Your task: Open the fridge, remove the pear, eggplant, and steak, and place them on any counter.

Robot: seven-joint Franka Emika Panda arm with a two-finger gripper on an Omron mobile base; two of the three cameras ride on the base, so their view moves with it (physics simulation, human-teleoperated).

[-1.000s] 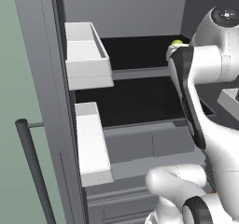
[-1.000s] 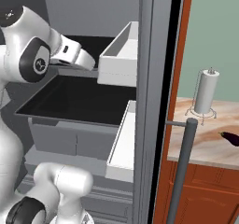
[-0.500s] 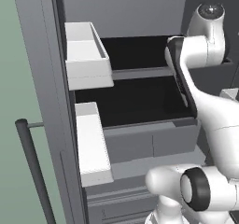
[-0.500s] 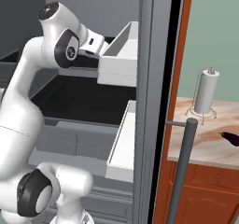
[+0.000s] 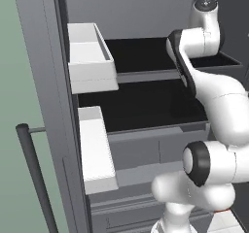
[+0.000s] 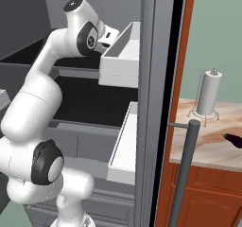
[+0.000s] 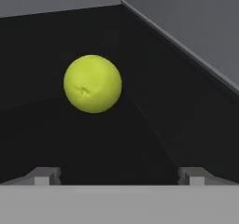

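Pear [image 7: 93, 83] sits on the dark fridge shelf [image 7: 70, 139] ahead of the gripper [image 7: 119, 175], whose fingers are spread wide and touch nothing. From the left base camera the arm blocks the hand. On the counter [image 6: 208, 145], the eggplant [image 6: 233, 139] is cut off by the frame edge.

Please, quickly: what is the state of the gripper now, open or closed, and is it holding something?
Gripper: open, holding nothing; the pear lies ahead of its fingers, untouched.
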